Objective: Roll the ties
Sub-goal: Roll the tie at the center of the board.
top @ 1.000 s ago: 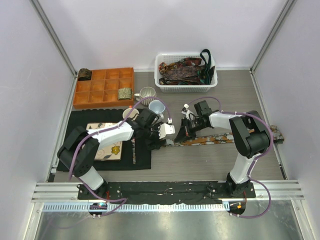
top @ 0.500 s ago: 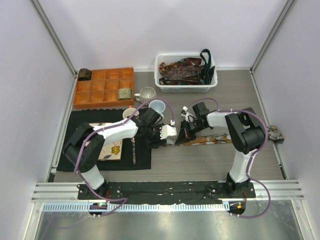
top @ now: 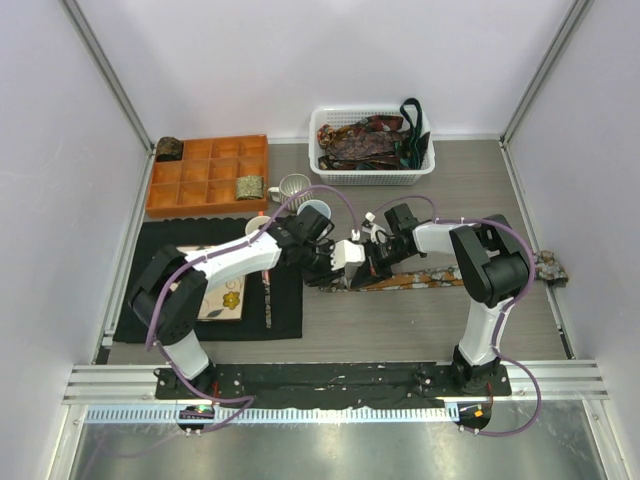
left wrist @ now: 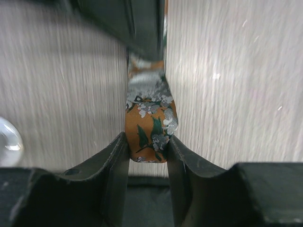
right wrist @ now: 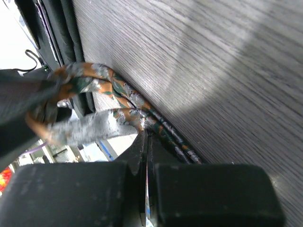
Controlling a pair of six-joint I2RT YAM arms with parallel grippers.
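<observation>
While the left gripper (left wrist: 147, 139) pinches the folded tie (left wrist: 147, 111) at mid worktop (top: 400, 330), right gripper (right wrist: 146, 135) shut alongside, the loop could spring open if thin fabric slips out.

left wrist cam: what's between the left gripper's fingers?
The folded end of the orange floral tie, touching both fingers of the left gripper. The left wrist view shows it clearly.

1. The left gripper (top: 346, 254) has slid right and is now just beside the right gripper (top: 372, 256).
2. Its jaws have narrowed and now press both sides of the folded orange end of the tie (left wrist: 149, 118).
3. The right arm (top: 492, 262) seems to have shifted its elbow slightly left.
</observation>
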